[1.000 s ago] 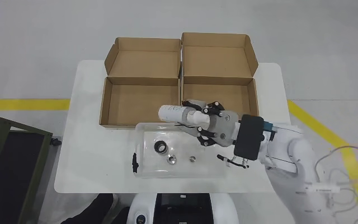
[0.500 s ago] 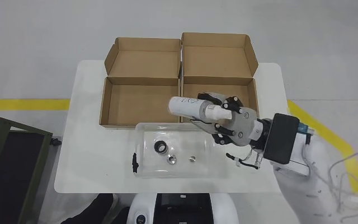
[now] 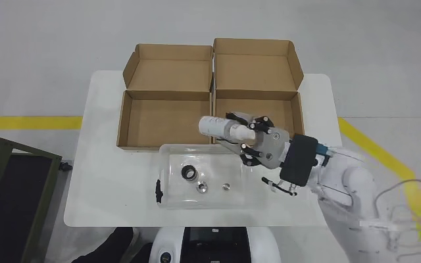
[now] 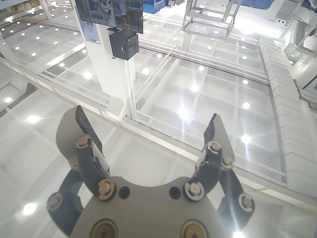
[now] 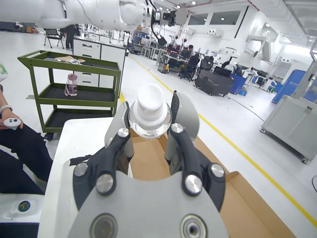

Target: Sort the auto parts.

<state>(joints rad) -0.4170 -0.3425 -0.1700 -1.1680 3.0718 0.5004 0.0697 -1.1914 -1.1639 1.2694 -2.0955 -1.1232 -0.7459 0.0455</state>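
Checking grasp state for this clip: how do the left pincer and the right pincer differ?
The left pincer is open and empty; the right pincer is shut on a white bottle. The left pincer points up at the ceiling; the right pincer lies roughly level above the front edge of the right cardboard box. Both have the same grey two-fingered build.

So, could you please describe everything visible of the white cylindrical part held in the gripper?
The white cylindrical part looks like smooth plastic: a wide round body, then a narrower stepped neck with a clear glassy ring. It lies roughly horizontal in the air, clamped at the neck by the right gripper, above the near side of the open brown cardboard boxes. Nothing else touches it.
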